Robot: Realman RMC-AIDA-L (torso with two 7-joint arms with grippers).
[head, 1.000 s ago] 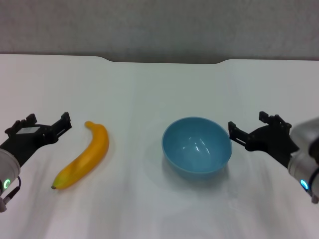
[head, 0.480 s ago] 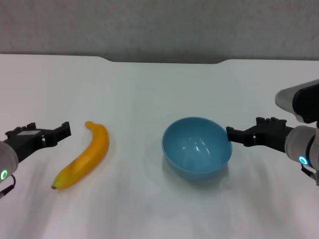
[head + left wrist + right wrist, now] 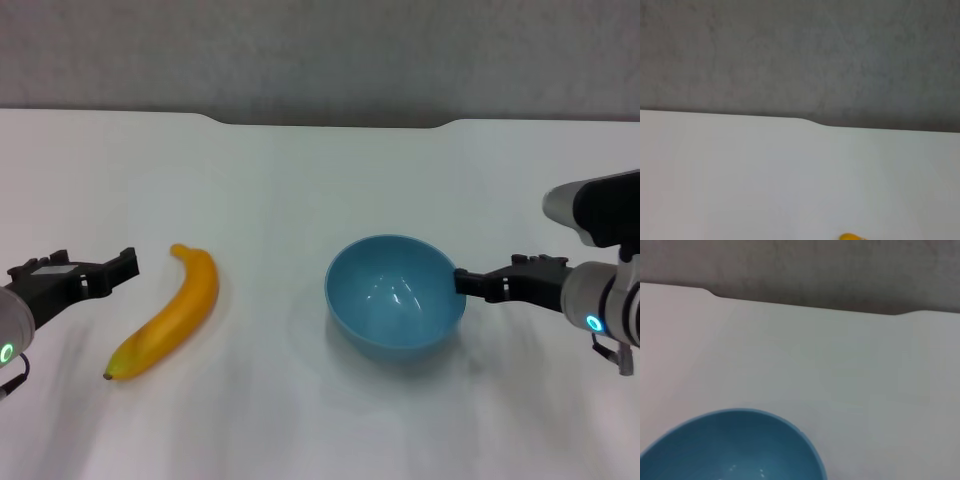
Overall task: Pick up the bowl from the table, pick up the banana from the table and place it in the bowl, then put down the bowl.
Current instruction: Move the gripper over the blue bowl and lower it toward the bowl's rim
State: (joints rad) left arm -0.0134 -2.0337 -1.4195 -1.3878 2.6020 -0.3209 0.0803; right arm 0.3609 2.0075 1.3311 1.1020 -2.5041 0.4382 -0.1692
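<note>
The light-blue bowl (image 3: 395,293) stands upright on the white table (image 3: 300,180), right of centre. Its rim also shows in the right wrist view (image 3: 735,450). The yellow banana (image 3: 170,310) lies on the table to the bowl's left. Only its tip shows in the left wrist view (image 3: 850,236). My right gripper (image 3: 492,280) is open and low at the bowl's right side, with its nearer finger at the rim. I cannot tell whether it touches. My left gripper (image 3: 92,270) is open and empty, low over the table just left of the banana.
The table's far edge has a shallow notch (image 3: 330,123) with a grey wall behind it. Bare white tabletop (image 3: 300,420) lies in front of the bowl and banana and between them.
My right gripper has moved down, its finger still at the bowl's right rim. My left gripper has sunk lower beside the banana. Bowl and banana have not moved.
</note>
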